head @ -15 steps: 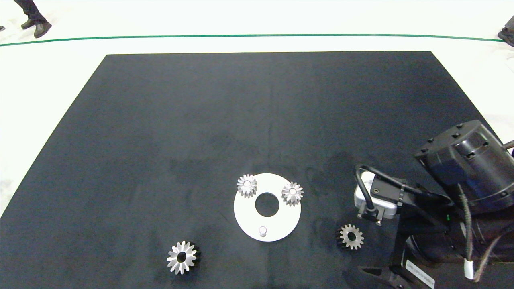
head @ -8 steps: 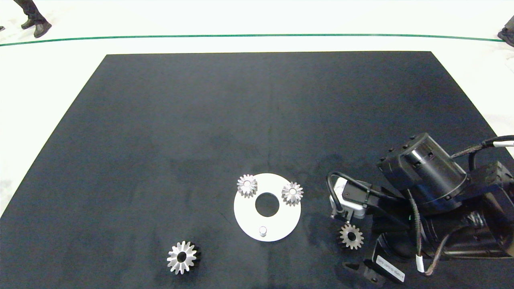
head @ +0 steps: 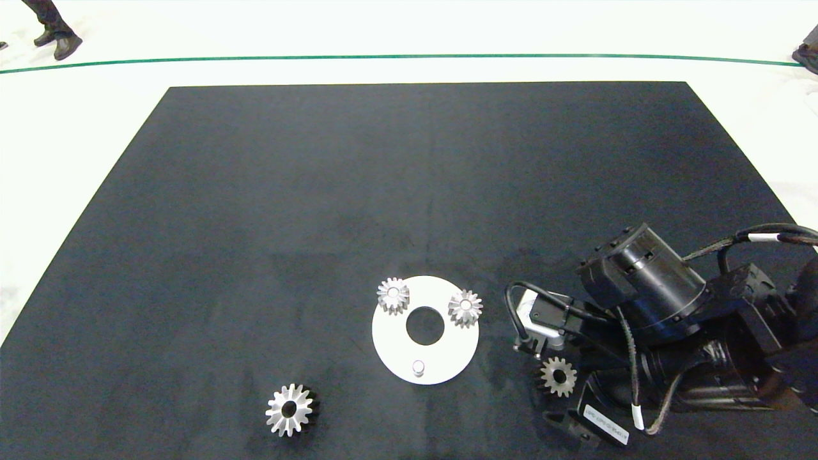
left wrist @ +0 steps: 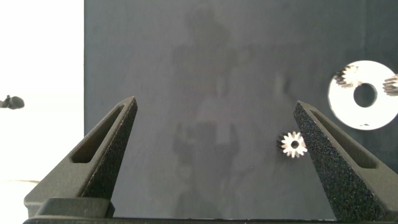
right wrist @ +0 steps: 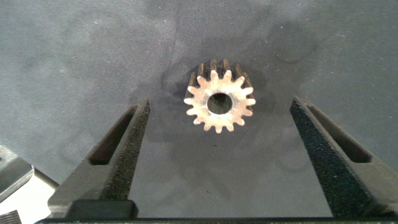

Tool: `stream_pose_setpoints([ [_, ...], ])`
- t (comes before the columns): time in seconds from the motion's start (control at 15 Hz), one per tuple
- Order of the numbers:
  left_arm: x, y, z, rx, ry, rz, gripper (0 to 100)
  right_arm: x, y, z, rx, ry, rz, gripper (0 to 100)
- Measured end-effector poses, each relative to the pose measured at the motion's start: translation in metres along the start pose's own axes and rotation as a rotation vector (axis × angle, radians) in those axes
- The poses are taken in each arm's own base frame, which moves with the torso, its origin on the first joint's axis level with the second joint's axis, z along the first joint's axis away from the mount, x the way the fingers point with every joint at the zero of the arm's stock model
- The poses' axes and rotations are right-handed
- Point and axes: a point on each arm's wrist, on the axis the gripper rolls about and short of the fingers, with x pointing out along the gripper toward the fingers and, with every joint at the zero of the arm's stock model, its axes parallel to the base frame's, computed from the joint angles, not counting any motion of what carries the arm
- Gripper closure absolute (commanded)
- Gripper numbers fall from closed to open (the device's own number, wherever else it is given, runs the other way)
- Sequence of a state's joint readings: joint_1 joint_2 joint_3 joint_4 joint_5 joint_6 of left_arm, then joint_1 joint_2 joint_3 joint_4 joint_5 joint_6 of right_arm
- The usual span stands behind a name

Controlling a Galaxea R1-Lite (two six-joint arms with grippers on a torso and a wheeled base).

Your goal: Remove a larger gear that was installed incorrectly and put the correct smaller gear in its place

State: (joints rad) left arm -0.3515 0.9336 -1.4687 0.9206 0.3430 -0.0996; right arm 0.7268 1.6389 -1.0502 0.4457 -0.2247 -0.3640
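At lower right, you are hovering the right end effector (right wrist: 217, 155), spread wide and holding nothing, around the smaller gear (head: 558, 376) for a grasp.

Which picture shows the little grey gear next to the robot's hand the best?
The right wrist view: the smaller gear fills the middle, lying flat between the open right gripper fingers, teeth and hole clear. The head view shows it tiny, beside the right arm. The left wrist view doesn't show it.

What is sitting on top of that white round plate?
Two small shiny gears and a short bare peg stand on the white plate. What lies beneath those gears is covered.
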Motion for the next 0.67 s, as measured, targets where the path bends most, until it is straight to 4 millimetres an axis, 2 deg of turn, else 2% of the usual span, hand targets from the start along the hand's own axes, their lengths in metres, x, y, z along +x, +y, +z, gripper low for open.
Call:
stream_pose_setpoints([
  [0.67,-0.006,0.001,-0.001,0.011,-0.005,-0.036,0,0.012,0.001,0.005,-0.002,0.001,-0.004,33],
])
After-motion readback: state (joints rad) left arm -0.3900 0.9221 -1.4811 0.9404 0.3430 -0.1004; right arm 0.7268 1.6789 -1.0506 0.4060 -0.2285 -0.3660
